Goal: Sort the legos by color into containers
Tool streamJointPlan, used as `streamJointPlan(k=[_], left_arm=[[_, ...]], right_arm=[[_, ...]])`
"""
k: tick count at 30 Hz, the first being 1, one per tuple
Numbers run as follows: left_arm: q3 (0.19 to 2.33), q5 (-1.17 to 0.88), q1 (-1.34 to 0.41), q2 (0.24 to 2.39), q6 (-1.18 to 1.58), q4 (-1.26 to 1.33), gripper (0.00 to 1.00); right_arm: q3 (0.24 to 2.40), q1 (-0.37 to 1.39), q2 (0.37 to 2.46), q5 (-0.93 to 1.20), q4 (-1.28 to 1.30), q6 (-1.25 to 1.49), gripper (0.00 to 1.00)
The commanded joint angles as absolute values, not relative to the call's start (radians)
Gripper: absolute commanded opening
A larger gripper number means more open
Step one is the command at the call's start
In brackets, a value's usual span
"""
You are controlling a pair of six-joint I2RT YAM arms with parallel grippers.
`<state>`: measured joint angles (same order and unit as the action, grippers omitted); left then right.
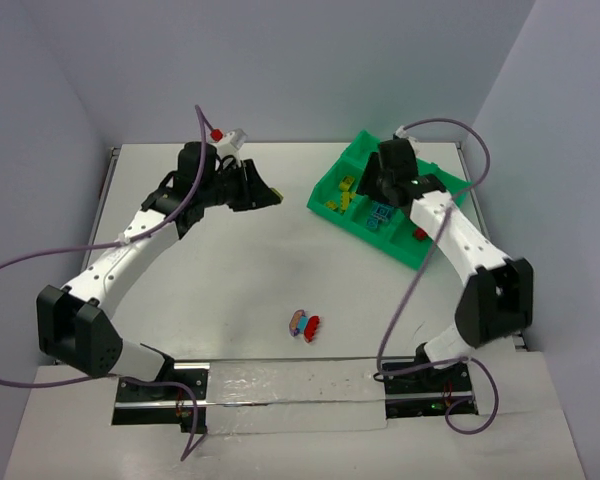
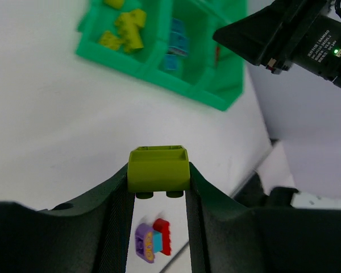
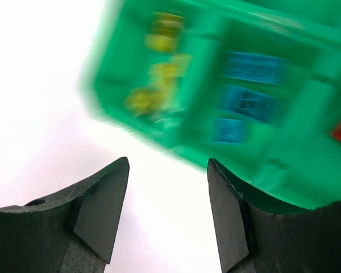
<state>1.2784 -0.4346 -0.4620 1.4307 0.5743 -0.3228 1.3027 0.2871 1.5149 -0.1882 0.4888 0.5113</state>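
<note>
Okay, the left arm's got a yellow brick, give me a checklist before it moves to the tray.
1. Grip: ok, left gripper clamps the olive-yellow brick between both fingers.
2. Target: ok, yellow bricks lie in an end compartment of the green tray.
3. Airspace over tray: not ok, the open right gripper hangs above it.
4. Right wrist view: not ok, blurred.
5. Leftovers: ok, purple, cyan and red bricks sit together on the table.

From high up, behind both arms: looks down on the whole table point(image 1: 230, 260), far away. From the left wrist: looks out between its jaws, green tray point(image 2: 159, 77) well ahead of them. From the right wrist: same tray point(image 3: 284, 153), close, blurry, just past its jaws.
</note>
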Motion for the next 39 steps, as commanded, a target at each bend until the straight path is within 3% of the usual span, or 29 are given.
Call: streamJointPlan(k=[1, 8, 12, 23, 25, 27, 30, 39], left_arm=[[1.312, -0.859, -0.424, 1.454, 0.623, -0.101, 0.00], [1.180, -1.076, -0.417, 1.384, 0.911, 0.372, 0.00], [1.177, -1.149, -0.419, 1.391, 0.913, 0.423, 0.00], [1.172, -1.247, -0.419, 1.417, 0.792, 0.387, 0.00], [1.236, -1.156, -0.422, 1.412, 0.571, 0.112, 0.00], [1.260, -1.104, -0.422, 1.414, 0.498, 0.021, 0.00], [1.303, -1.150, -0.422, 1.431, 0.430, -0.084, 0.00], [1.279, -1.283, -0.423, 1.426, 0.472, 0.012, 0.00]], right_arm=[[1.251, 0.285, 1.287, 0.166, 0.283, 0.437, 0.64], [1.296, 0.304, 1.251, 0.642, 0.326, 0.414, 0.70], [1.305, 0.342, 1.252, 0.756, 0.301, 0.396, 0.70], [1.414, 0.403, 1.302, 0.790, 0.355, 0.376, 0.68], [1.470, 0.403, 1.318, 0.666, 0.449, 0.437, 0.69], [1.477, 0.403, 1.321, 0.626, 0.496, 0.483, 0.70], [1.377, 0.411, 1.258, 0.729, 0.388, 0.504, 0.69], [1.272, 0.426, 1.189, 0.853, 0.293, 0.400, 0.64]])
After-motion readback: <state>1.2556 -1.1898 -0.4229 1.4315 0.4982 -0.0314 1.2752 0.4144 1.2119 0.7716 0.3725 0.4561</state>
